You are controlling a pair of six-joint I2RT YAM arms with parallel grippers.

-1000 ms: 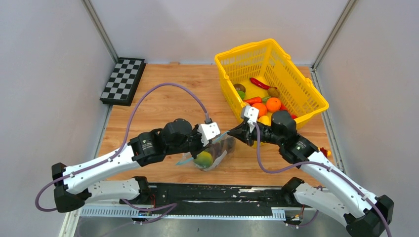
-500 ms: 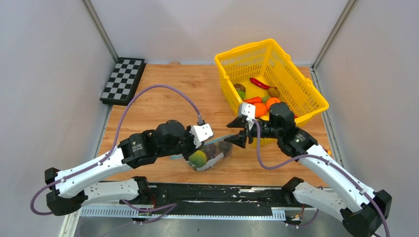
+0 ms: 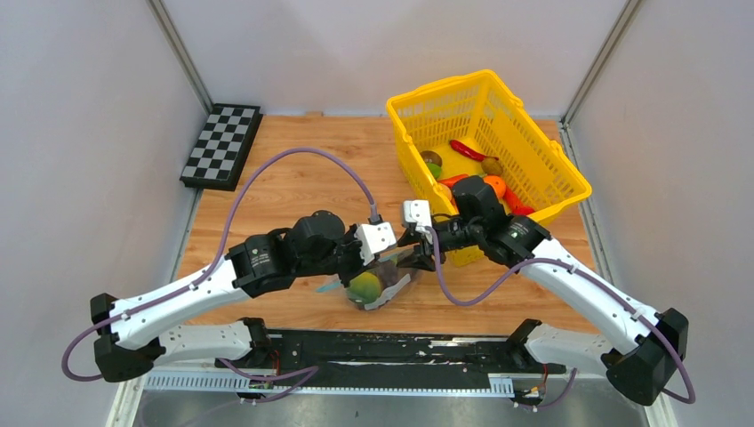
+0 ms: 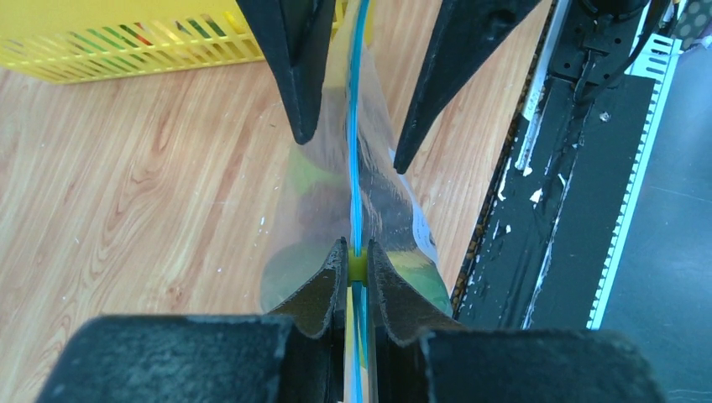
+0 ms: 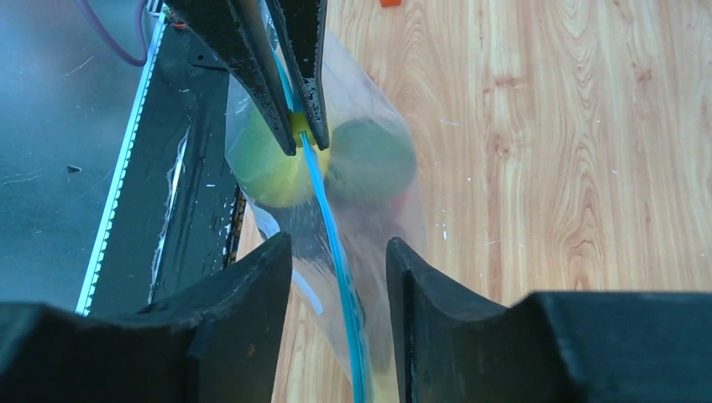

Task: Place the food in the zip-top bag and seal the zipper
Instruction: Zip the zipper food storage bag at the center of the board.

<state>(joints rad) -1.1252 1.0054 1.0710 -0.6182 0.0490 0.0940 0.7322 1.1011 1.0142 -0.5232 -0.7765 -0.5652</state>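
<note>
The clear zip-top bag (image 3: 388, 283) hangs just above the table near its front edge. It holds a yellow-green fruit (image 5: 267, 164) and a dull green round fruit (image 5: 370, 159). My left gripper (image 4: 357, 254) is shut on the teal-blue zipper (image 4: 353, 151) at the bag's left end, with a small yellow piece pinched between its pads. My right gripper (image 5: 338, 250) is open, and its fingers straddle the zipper (image 5: 332, 228) without touching it, a short way from the left gripper (image 5: 296, 126). In the top view the two grippers, left (image 3: 363, 265) and right (image 3: 416, 255), face each other over the bag.
A yellow mesh basket (image 3: 445, 87) with several toy fruits and vegetables stands at the back right, close behind my right arm. A checkerboard (image 3: 221, 146) lies at the back left. A black rail (image 3: 400, 347) runs along the near table edge, right below the bag.
My right gripper has opened and moved left along the bag's mouth, closer to my left gripper. The left gripper keeps its hold on the zipper and has shifted only slightly.
</note>
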